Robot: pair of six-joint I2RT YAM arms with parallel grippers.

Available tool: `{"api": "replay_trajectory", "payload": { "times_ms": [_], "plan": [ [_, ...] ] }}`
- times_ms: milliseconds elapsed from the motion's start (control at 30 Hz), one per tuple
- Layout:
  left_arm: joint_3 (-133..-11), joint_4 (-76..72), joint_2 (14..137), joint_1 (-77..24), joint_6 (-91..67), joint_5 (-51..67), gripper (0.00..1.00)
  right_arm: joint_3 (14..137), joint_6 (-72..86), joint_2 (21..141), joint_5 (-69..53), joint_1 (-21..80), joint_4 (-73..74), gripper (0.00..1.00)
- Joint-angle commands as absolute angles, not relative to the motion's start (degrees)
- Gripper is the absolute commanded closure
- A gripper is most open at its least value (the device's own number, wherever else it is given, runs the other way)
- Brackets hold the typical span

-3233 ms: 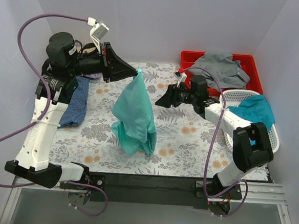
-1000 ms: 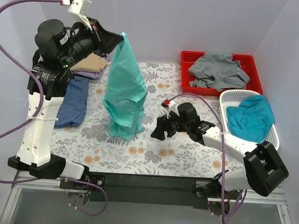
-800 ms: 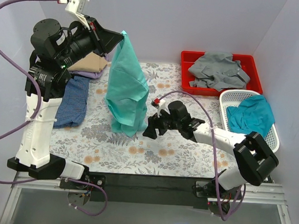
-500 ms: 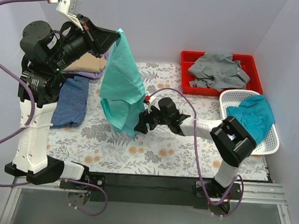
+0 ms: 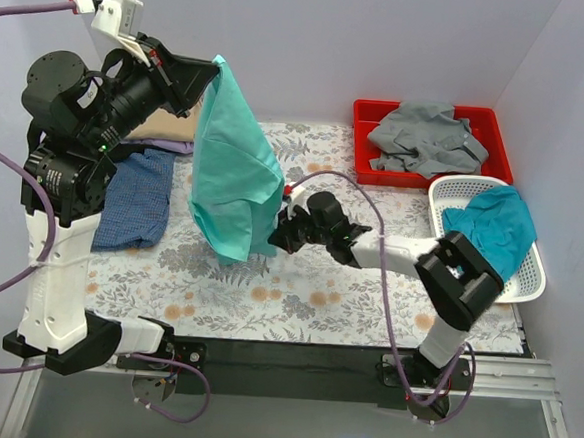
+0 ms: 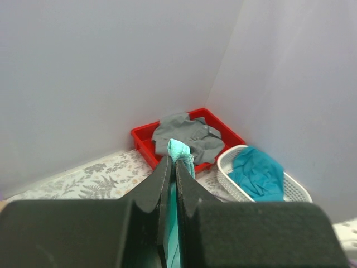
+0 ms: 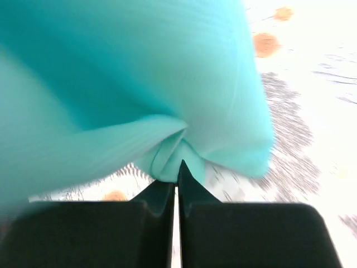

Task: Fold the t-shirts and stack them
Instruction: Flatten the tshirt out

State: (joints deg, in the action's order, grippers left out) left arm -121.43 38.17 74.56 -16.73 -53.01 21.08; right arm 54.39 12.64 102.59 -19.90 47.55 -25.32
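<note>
- Right claw (image 5: 277,236), wide a moment ago, now pinches the mint green t-shirt (image 5: 234,165) at its lower edge.
- Left claw (image 5: 212,66) clamps its top; it hangs over the surface (image 5: 357,289).
- Spreading it flat looks possible.

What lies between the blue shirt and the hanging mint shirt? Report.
Nothing but bare floral tablecloth between blue shirt and mint shirt, in the top view.

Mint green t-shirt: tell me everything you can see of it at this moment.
The mint green t-shirt is plain, soft-looking cloth, hanging in loose folds over the floral table. The left gripper holds it high, shut on a bunched top corner. The right gripper is shut on a puckered fold near its lower edge. Whether the hem touches the table is unclear.
</note>
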Motion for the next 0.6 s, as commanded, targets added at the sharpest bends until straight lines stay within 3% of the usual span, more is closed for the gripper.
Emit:
{"api": "replay_trajectory", "payload": {
  "times_ms": [0,233,567],
  "plan": [
    [-118.3,40.6,72.7,-16.9,-49.5,10.7,1.0,51.1,7.6,84.0,-0.8,47.7,-13.9,0.99],
    [-110.8,42.4,67.1,-16.9,-50.4,-3.3,1.0,51.5,7.9,55.1,21.7,48.1,11.7,0.99],
    [-102.3,42.6,55.1,-16.9,-55.9,-21.0,1.0,62.2,7.5,43.3,35.9,48.1,23.6,0.99]
  ]
}}
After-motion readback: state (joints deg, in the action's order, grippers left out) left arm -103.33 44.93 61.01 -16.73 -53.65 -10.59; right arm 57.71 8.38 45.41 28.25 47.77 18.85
